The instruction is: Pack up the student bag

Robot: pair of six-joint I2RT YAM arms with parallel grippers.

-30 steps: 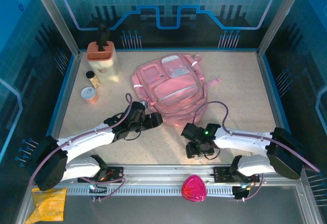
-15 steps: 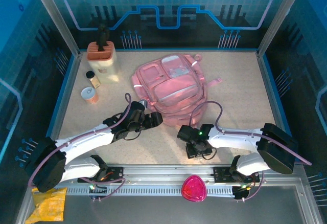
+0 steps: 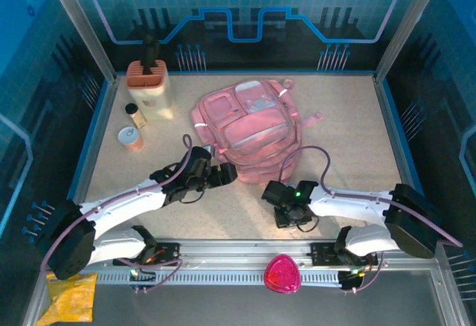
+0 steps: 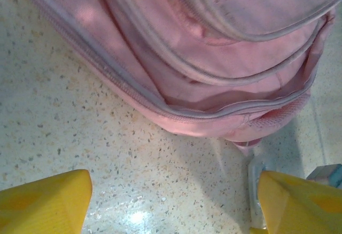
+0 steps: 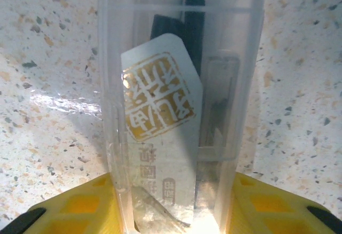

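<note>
The right hand pinches a clear plastic case by its long sides over the bench, likely to carry it to the student bag. The left hand hovers with fingers spread wide and empty at the bag's near edge, probably ready to open it. The bag lies flat mid-bench: soft pink, with glossy see-through pockets and pale zips.

large soft pink student bag, flat at centre, glossy translucent front pockets upward, straps farthest back
</note>
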